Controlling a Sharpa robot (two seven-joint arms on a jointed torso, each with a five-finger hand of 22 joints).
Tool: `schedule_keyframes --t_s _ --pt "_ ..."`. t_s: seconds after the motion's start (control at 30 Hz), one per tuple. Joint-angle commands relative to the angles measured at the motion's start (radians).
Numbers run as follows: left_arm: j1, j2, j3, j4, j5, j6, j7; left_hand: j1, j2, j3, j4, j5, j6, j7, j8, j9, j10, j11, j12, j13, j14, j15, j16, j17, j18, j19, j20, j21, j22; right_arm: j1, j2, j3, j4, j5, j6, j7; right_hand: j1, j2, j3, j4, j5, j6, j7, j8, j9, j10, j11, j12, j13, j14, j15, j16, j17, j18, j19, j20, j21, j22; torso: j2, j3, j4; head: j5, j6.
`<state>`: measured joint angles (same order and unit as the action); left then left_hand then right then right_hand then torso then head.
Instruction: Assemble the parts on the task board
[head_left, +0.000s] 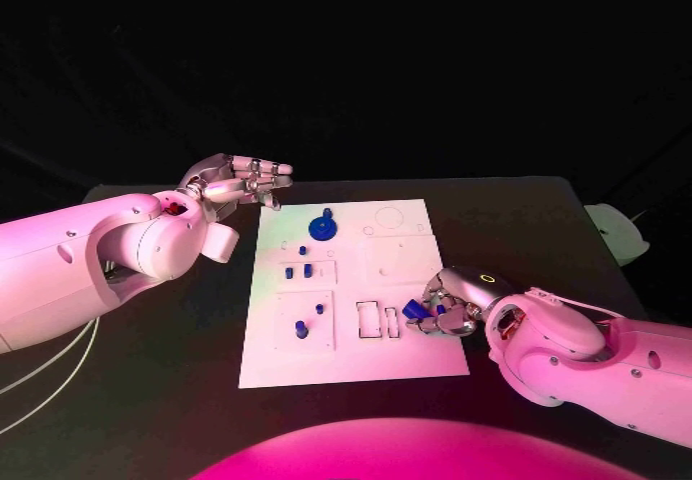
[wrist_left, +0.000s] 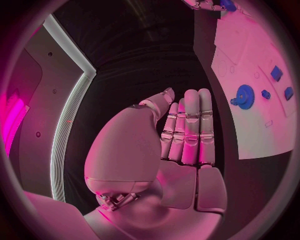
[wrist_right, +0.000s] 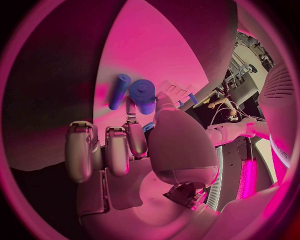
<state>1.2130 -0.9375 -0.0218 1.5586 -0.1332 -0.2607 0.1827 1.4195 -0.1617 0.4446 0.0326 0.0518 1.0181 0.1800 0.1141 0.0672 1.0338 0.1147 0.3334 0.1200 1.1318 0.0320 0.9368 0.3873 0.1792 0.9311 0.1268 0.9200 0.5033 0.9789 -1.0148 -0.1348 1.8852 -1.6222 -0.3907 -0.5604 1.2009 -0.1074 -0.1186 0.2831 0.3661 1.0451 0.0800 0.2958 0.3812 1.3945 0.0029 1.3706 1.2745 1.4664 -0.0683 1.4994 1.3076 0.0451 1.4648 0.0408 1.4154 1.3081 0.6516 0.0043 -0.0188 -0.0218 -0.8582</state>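
At the middle of the head view lies the white board (head_left: 353, 350) on the black table (head_left: 173, 400). On its upper part sits a blue gear (head_left: 325, 227). Below the gear, down the board's left side, small blue blocks (head_left: 299, 271) sit in a raised frame, and lower still a blue peg (head_left: 302, 329) stands in a square recess.

Right of centre, the right hand (head_left: 447, 312) is raised over the board's lower right part with its fingers curled around a blue piece (head_left: 415, 310), holding it just beside a pair of narrow slots (head_left: 379, 320). From the right wrist, a blue cylinder (wrist_right: 143, 96) sits at the fingertips (wrist_right: 132, 111), with a thinner blue rod (wrist_right: 119, 91) beside it on the board; which of them the hand grips I cannot tell.

Toward the upper left of the head view, the left hand (head_left: 238, 181) hangs off the board's upper left corner, touching nothing. From the left wrist, its fingers (wrist_left: 190, 127) are straight and pressed side by side, with nothing in them, and the gear (wrist_left: 243, 96) lies well apart from them.
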Motion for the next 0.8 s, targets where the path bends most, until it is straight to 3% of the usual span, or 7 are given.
schedule_keyframes --t_s 0.03,0.23,0.53,0.8 --pt "0.0 0.0 0.001 0.003 0.005 0.018 0.001 -0.006 0.006 -0.004 -0.001 0.001 -0.004 -0.001 -0.003 0.001 -0.006 -0.001 0.003 0.001 0.001 0.004 -0.006 -0.001 0.005 0.002 0.002 -0.005 -0.001 -0.011 0.006 -0.005 -0.005 -0.016 0.043 -0.013 0.006 0.01 -0.002 0.003 0.005 0.002 -0.005 0.005 -0.001 -0.005 -0.001 -0.006 0.0 0.077 0.004 0.004 0.123 -0.015 0.061 0.004 0.007 0.224 0.0 0.0003 -0.0001 0.001 0.0" --pt "0.0 -0.001 0.001 0.004 0.005 0.019 0.0 -0.008 0.007 -0.005 0.0 0.001 -0.005 0.0 -0.003 0.001 -0.007 -0.001 0.004 0.001 0.0 0.004 -0.007 -0.002 0.005 0.002 0.002 -0.006 -0.001 -0.016 0.012 -0.005 -0.004 -0.017 0.019 -0.014 0.026 0.028 -0.002 0.001 0.015 0.011 -0.01 0.015 0.01 0.005 -0.006 0.001 0.015 0.079 0.001 0.008 0.131 -0.018 0.065 0.002 0.02 0.227 0.0 0.0 0.0001 0.003 0.001" --pt "0.0 -0.001 0.001 0.003 0.005 0.021 -0.002 -0.008 0.007 -0.005 0.0 0.001 -0.005 0.0 -0.003 0.001 -0.007 -0.001 0.004 0.001 0.0 0.004 -0.007 -0.002 0.005 0.002 0.002 -0.006 -0.001 -0.018 0.002 -0.003 0.029 -0.031 -0.106 -0.015 0.079 0.084 0.021 -0.007 0.028 0.045 -0.032 0.042 0.034 0.039 -0.025 0.028 0.061 0.086 -0.014 0.025 0.164 -0.029 0.082 -0.011 0.074 0.241 0.0 0.0007 -0.0008 0.002 0.006" --pt "0.0 0.001 0.0 0.002 0.005 0.025 -0.004 -0.009 0.007 -0.006 0.001 0.001 -0.005 0.0 -0.003 0.001 -0.008 -0.001 0.004 0.001 0.0 0.004 -0.007 -0.002 0.005 0.002 0.002 -0.006 -0.002 0.003 -0.008 0.005 0.079 -0.035 -0.173 -0.018 0.087 0.098 0.03 -0.003 0.042 0.055 -0.039 0.049 0.041 0.049 -0.032 0.035 0.074 0.088 -0.02 0.031 0.175 -0.032 0.088 -0.016 0.093 0.246 0.0 0.0006 0.0003 0.0 0.01"
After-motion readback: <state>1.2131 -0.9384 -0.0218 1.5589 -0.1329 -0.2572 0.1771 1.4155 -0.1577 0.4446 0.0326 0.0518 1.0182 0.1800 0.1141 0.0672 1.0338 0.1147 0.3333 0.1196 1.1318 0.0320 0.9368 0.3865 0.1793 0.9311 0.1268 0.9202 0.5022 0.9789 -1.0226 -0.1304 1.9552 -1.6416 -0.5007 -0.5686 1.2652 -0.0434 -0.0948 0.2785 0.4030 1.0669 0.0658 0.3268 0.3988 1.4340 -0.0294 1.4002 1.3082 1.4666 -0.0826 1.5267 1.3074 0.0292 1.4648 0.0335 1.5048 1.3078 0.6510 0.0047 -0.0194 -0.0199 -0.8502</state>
